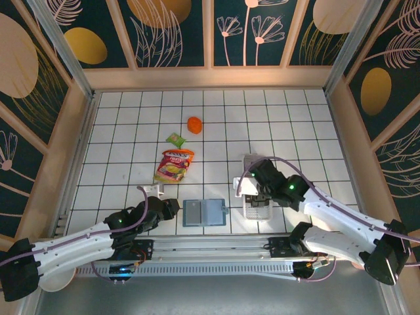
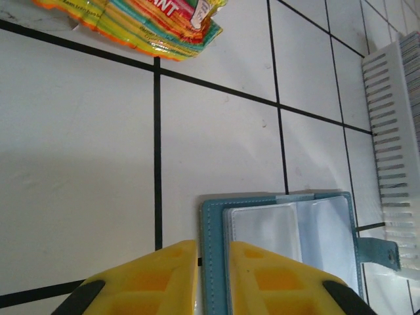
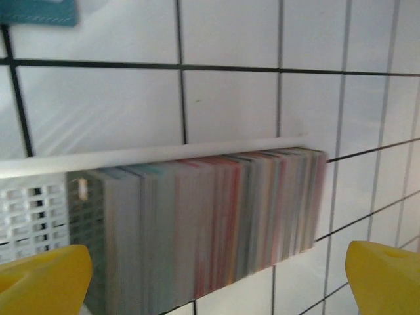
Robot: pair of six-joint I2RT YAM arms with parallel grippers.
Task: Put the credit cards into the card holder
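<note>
Lying place of the card holder (image 1: 203, 212): flat and opened out on the white tiled worktop (image 1: 295, 125), near the front edge, between the two arms. The left wrist view shows its teal border, clear inner pockets and clasp tab (image 2: 379, 252) pointing towards the white tray (image 2: 394, 151).

Credit cards (image 3: 210, 216): packed upright in a dense row inside the white tray, seen blurred in the right wrist view, filling the tray across its width. One end of the tray has bare slotted floor. From above, the tray (image 1: 248, 162) lies just right of the card holder, apart from it, mostly hidden under the right arm.

Left tool (image 2: 211, 275): low over the left edge of the card holder, yellow fingers (image 2: 147, 279) drawn close with only a narrow slit between them. The holder's edge runs in line with that slit; whether it is pinched I cannot tell. From above, this tool (image 1: 172, 208) sits just left of the holder.

Right tool (image 3: 216, 275): spread wide, one yellow fingertip (image 3: 42, 279) at each end of the card row, gripping nothing. From above, it (image 1: 262, 193) hangs over the tray.

Other things: a red and yellow snack pouch (image 1: 174, 165) beyond the holder, a small green packet (image 1: 176, 139) and an orange object (image 1: 195, 125) farther back.
</note>
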